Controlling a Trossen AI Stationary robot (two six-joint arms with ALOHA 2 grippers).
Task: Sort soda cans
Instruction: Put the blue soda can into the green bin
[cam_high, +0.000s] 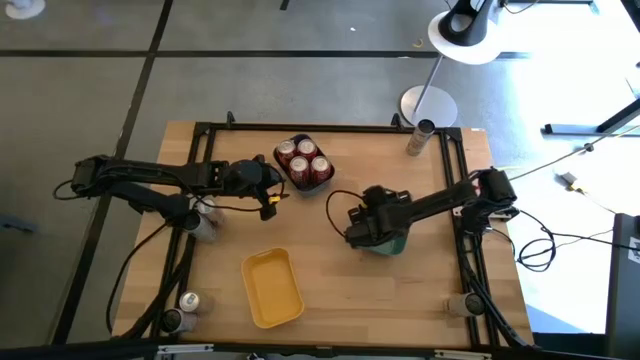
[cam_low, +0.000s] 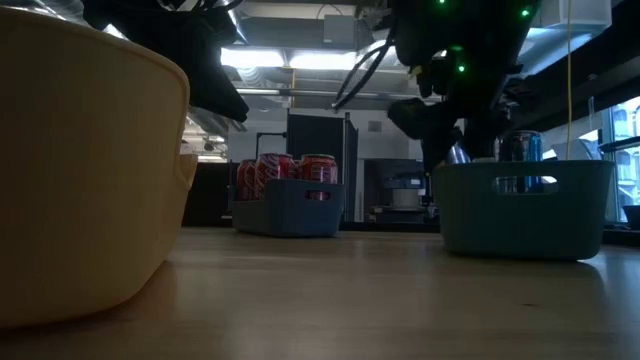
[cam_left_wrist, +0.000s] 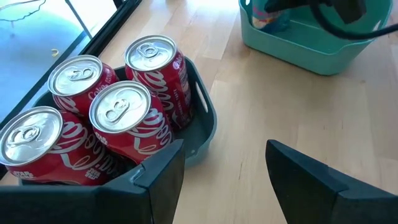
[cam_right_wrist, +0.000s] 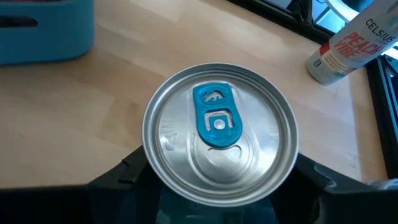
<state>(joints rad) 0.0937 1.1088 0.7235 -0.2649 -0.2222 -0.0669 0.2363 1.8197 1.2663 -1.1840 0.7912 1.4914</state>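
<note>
Looks like I'm driving this rig in a lab or workshop space: wooden table (cam_high: 400, 290) on a black metal frame (cam_high: 330, 127), grey concrete floor upper left, a lamp stand (cam_high: 428, 104) upper right, ceiling strip lights (cam_low: 290, 60) and dark equipment cabinets (cam_low: 318, 150) behind.

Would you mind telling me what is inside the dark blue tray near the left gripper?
The dark blue tray holds four red soda cans, upright and packed together, silver tops up. The tray floor beneath them is hidden by the cans.
</note>
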